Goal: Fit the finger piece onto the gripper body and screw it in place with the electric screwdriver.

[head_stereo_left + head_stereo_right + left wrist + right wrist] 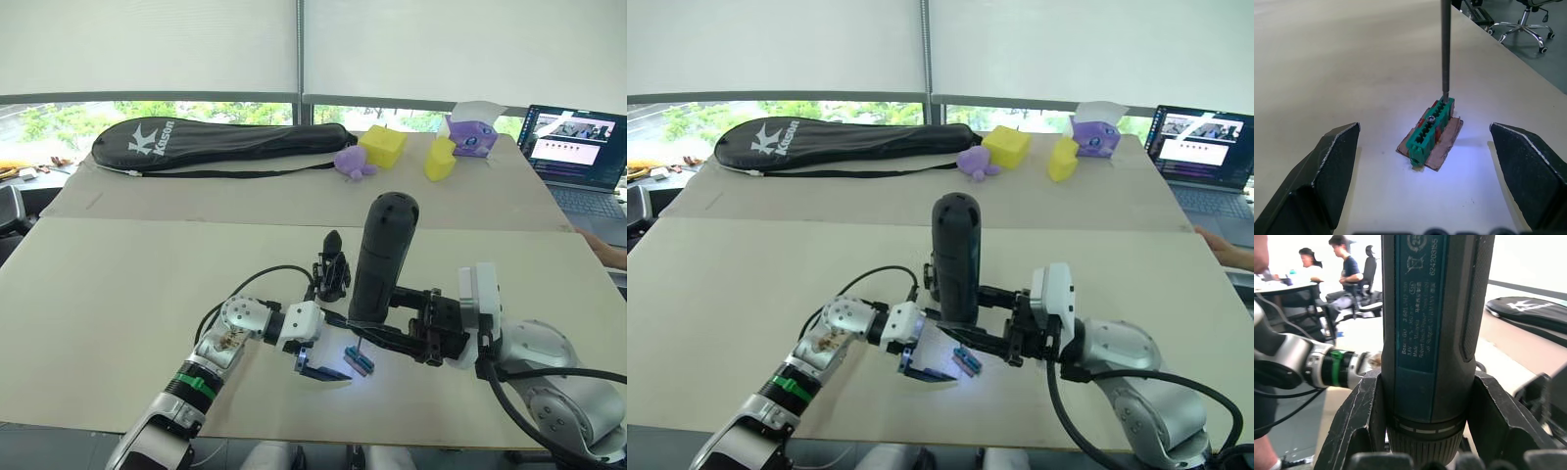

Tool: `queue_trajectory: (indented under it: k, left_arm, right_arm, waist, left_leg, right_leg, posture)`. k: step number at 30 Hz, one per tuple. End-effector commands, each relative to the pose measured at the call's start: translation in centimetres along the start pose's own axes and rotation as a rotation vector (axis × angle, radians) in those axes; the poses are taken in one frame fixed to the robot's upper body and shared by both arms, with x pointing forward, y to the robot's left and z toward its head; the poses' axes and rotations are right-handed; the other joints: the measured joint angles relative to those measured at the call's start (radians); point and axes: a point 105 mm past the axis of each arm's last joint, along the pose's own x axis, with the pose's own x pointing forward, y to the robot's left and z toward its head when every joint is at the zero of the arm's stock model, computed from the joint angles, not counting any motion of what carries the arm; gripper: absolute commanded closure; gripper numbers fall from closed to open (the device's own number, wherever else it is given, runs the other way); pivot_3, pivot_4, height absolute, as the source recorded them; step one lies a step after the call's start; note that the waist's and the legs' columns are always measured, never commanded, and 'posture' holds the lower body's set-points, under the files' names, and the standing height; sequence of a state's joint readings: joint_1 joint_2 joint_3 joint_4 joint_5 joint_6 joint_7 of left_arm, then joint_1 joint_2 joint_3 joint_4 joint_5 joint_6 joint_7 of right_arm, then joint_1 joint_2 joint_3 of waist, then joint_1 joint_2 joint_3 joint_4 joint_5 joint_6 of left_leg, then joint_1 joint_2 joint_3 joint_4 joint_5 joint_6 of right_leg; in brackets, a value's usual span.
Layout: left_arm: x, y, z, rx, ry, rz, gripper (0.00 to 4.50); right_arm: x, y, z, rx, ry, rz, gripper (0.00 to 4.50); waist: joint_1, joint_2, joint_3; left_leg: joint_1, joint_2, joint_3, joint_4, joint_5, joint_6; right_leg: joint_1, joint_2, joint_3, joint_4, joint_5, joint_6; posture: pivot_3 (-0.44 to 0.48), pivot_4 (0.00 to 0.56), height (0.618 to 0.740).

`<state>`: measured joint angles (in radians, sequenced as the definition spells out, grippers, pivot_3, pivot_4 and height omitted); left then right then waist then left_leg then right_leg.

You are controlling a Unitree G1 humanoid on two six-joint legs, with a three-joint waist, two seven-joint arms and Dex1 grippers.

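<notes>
Your right gripper [991, 333] is clamped on the thick black cylindrical electric screwdriver [384, 257], holding it upright near the desk's front edge; the right wrist view confirms both fingers pressed against the barrel. The thin metal bit [1445, 49] comes straight down and its tip meets the far end of a small green ribbed block [1429, 131], which sits on a scrap of brown card [1442, 149] on the pale wooden desk [147, 294], lit by the tool's white light.

Your left gripper [1425, 191] is released, fingers spread wide either side of the block and touching neither it nor the card. The small chunky black plastic gripper body [332, 266] stands on the desk at roughly 11 to 12 o'clock from the block, just behind the left gripper. It is not being worked on.

Risks, as judgement:
- Nothing restrains the block. Driving torque could spin or tip it off the card.
- The bit sits at the block's end, apart from the visible screw head; it may slip off.
- The tool is addressing the block, not the gripper body, so the fitting step appears not yet begun.

Containers: none hold task items. A long black racket case [220, 142] lies closed at the desk's far side; its contents cannot be told.
</notes>
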<state>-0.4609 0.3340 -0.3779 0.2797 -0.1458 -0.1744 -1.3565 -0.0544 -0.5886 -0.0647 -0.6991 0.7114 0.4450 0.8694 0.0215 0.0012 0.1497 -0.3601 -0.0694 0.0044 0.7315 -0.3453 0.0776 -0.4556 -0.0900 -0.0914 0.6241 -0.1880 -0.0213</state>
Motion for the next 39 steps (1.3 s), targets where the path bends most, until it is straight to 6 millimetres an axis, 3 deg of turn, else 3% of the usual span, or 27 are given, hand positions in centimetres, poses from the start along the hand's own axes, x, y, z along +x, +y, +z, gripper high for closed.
queue_trajectory:
  k: [1, 39]
  left_arm:
    - [0.3, 0.3, 0.6, 0.030, -0.014, -0.006, 0.00]
    - [0.5, 0.3, 0.6, 0.006, -0.006, -0.030, 0.00]
  right_arm:
    - [-0.2, 0.2, 1.6, -0.088, -0.050, -0.012, 2.59]
    - [0.0, 0.2, 0.4, -0.078, -0.019, -0.004, 2.59]
  waist:
    - [0.000, 0.000, 0.000]
    - [0.000, 0.000, 0.000]
  left_leg:
    - [0.000, 0.000, 0.000, 0.000, 0.000, 0.000]
    - [0.001, -0.001, 0.000, 0.000, 0.000, 0.001]
  right_leg:
    - [0.000, 0.000, 0.000, 0.000, 0.000, 0.000]
    - [0.000, 0.000, 0.001, 0.000, 0.000, 0.000]
  posture:
    - [0.000, 0.150, 0.737]
    - [0.000, 0.150, 0.737]
